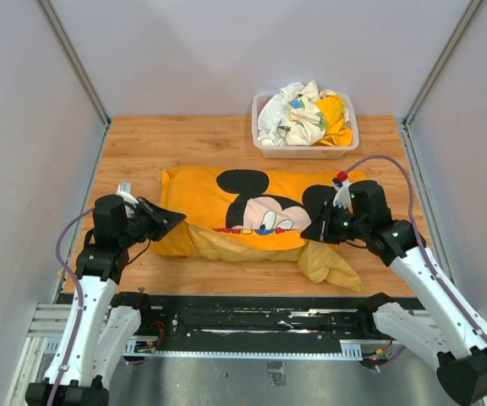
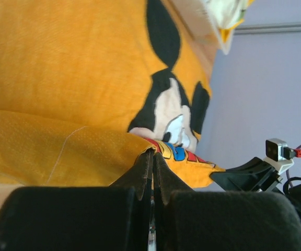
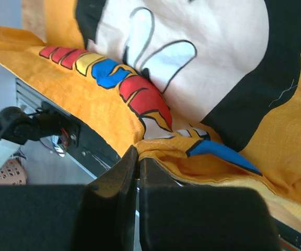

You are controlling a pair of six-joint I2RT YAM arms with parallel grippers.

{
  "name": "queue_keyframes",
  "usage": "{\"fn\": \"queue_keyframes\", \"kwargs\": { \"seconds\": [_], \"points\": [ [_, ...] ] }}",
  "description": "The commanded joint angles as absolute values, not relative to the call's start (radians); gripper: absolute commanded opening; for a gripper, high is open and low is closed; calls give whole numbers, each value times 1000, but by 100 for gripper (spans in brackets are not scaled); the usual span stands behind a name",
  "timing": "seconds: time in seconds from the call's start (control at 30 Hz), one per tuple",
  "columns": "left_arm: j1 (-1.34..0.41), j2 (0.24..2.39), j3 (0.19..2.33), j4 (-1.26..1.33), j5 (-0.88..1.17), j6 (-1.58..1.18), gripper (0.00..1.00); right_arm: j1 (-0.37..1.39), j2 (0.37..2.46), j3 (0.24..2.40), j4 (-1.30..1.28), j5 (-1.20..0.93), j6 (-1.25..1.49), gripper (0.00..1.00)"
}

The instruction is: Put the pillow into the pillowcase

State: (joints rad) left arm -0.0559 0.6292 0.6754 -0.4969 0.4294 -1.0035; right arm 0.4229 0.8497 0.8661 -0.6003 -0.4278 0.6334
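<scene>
On the bench [image 1: 134,144], centre: the pillowcase [image 1: 194,190] lies with its long side running left to right, Mickey face up, ears toward the far side, coloured letters along the near edge.
Near edge of the case: a paler yellow side of the fabric shows under the orange print and spills out toward the near right.
Pillow: no part of it shows on its own. The case looks plump, but whether the pillow is inside cannot be told.
Left claw [image 2: 151,159]: clenched, fingers tip to tip, at the near left corner of the case. Its wrist view shows the fabric rising to a small peak right at the tips, so it is pinching the pillowcase.
Right claw [image 3: 137,154]: clenched, at the near edge below Mickey's right-hand ear. The hem by the letters puckers into the tips, so it is also pinching the pillowcase.
Claws relative to each other: well apart, one at each end of the near edge, pointing inward.
Far right corner: clear bin [image 1: 304,152] holding crumpled white and yellow cloths [image 1: 303,114], just beyond the case's far edge, not touching it.
</scene>
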Motion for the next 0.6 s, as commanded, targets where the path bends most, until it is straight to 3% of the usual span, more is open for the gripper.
{"fn": "queue_keyframes", "kwargs": {
  "seconds": [0.0,0.3,0.57],
  "points": [
    [-61,653,587,-518,428,-981,0,436,903,780,-562,-475,619,1],
    [-61,859,453,-359,412,-908,0,436,1175,704,-374,-496,560,1],
    [-51,1081,536,-334,353,-779,0,476,1402,753,-353,-544,490,1]
  ]
}}
